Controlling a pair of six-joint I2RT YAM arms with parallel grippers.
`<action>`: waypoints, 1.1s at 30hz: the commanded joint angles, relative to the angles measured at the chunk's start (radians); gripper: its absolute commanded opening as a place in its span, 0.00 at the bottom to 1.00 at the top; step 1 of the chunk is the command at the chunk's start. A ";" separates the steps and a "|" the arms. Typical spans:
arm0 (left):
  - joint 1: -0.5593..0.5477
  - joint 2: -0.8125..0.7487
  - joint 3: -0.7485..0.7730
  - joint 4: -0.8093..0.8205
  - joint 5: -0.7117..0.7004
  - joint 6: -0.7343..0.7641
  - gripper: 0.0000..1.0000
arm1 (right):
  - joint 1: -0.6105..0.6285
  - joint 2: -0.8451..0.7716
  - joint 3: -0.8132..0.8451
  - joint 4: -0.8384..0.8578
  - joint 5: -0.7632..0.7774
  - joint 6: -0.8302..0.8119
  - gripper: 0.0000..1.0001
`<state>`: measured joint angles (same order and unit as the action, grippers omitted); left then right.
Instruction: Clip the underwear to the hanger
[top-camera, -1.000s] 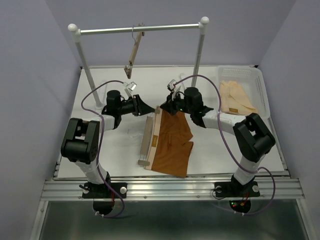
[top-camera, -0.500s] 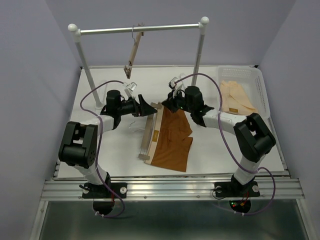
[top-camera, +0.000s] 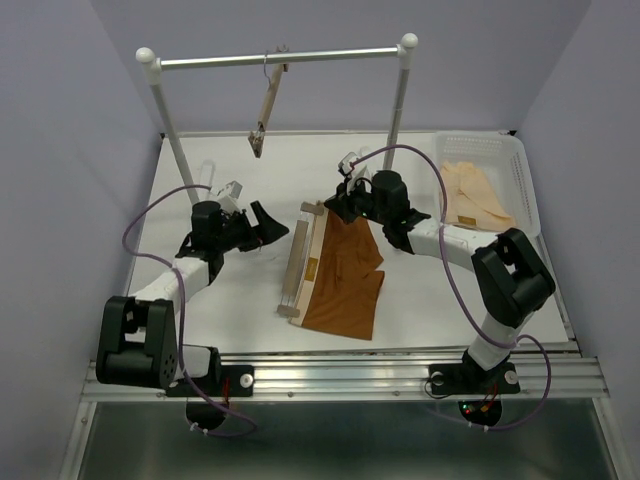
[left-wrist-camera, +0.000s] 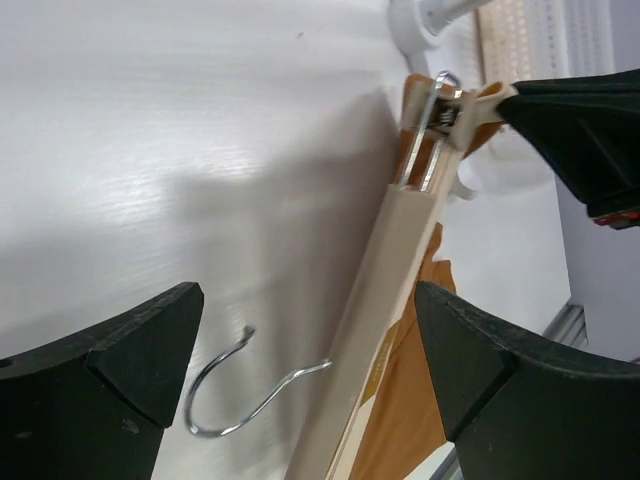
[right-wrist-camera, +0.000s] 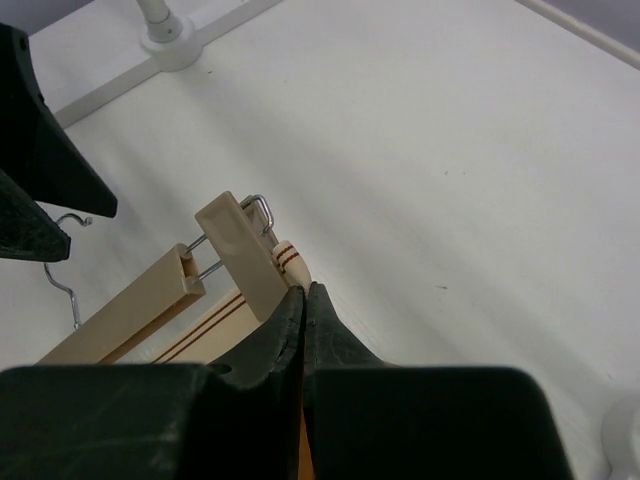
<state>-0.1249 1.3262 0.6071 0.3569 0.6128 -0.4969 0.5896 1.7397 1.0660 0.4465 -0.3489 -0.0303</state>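
the hanger (top-camera: 298, 265) was tilted, its far end held up off the white table (top-camera: 220, 290) between the two arms, running from its far clip (right-wrist-camera: 243, 250) down towards its near clip (top-camera: 288, 312). its wire hook (left-wrist-camera: 235, 395) stuck out on the left side. the underwear (top-camera: 345, 275) was spread along the bar's right side, with the tan waistband (right-wrist-camera: 286, 253) touching the wood, so the cloth edge sat where the clips could bite it.

the right gripper (right-wrist-camera: 303, 292) was clenched at the far end. its tips met on the striped waistband corner, just beside the far clip's wooden paddle. that grip probably served to pin the corner against the clip and keep the cloth lined up with the bar. whether the tips also nipped the paddle's edge could not be told.

the left gripper (top-camera: 266, 222) was released, jaws spread wide, holding nothing. it hovered over bare table just left of the hanger, facing the wire hook, which its wrist camera framed between the two fingers. from there it looked placed to work on the hanger while the other arm kept the cloth in place.

neither clip could be confirmed shut on the garment, and the near end looked unattended, so the job seemed early. a second hanger (top-camera: 268, 108) hung on the steel rail (top-camera: 280, 57). pale garments (top-camera: 470, 195) sat in the basket (top-camera: 525, 190), well apart.
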 joint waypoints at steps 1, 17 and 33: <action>0.031 -0.111 -0.088 -0.022 -0.062 -0.031 0.99 | -0.001 -0.048 0.028 0.046 -0.010 -0.017 0.01; 0.037 -0.213 -0.225 0.037 -0.126 -0.075 0.72 | -0.001 -0.052 0.028 0.038 -0.019 -0.020 0.01; 0.038 -0.111 -0.139 0.042 -0.122 -0.025 0.19 | -0.001 -0.043 0.038 0.012 -0.035 -0.017 0.01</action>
<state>-0.0895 1.2289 0.4156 0.3557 0.4732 -0.5507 0.5896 1.7397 1.0660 0.4450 -0.3660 -0.0372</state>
